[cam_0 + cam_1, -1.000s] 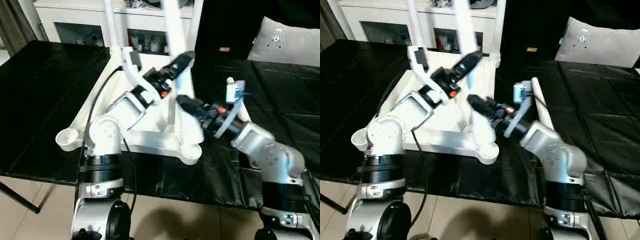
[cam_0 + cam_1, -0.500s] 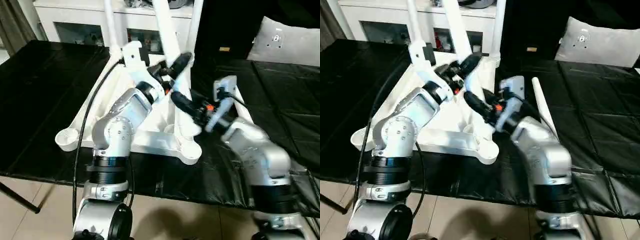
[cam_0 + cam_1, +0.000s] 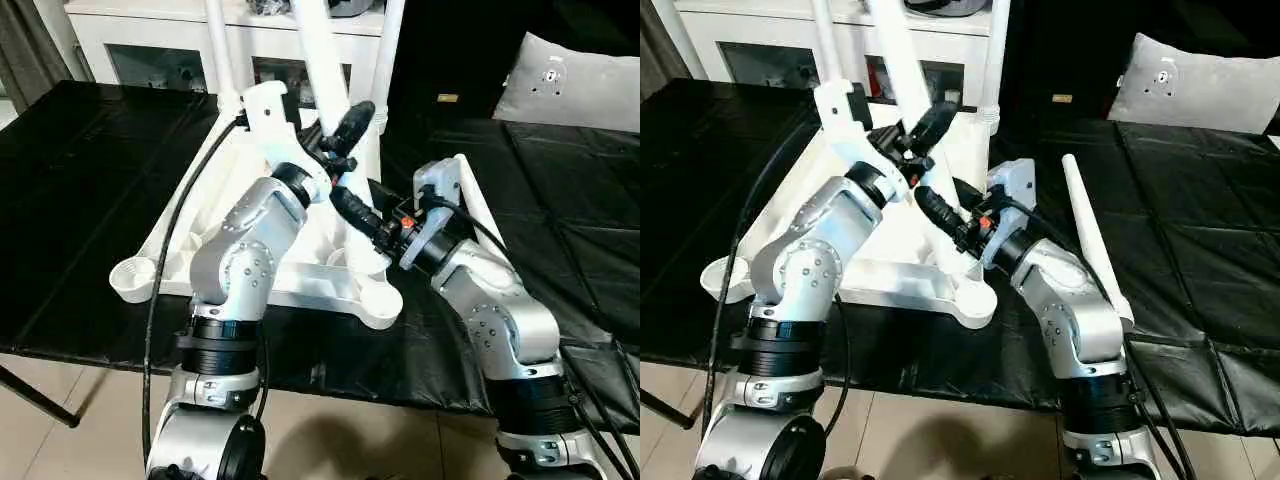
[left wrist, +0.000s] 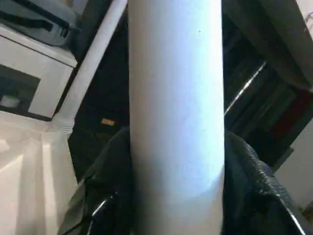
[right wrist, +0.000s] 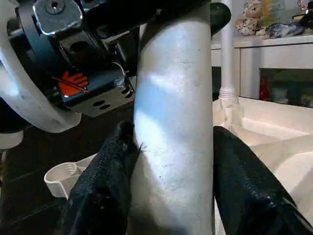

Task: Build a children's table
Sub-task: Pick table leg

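We had both grippers clamped on one table leg point(image 3: 330, 70): left gripper point(image 3: 345, 130) above, right gripper point(image 3: 352, 207) below, its long axis tilting toward 11 o'clock from the tabletop's point(image 3: 200, 215) near-right socket point(image 3: 380, 300).

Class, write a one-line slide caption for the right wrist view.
Right claw grips a white table leg above the upturned tabletop.

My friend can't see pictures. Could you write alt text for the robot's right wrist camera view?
Two black fingers of the right gripper close around a thick white table leg. The left gripper grips the same leg higher up. Behind lie the upturned white tabletop, an open corner socket and another standing leg.
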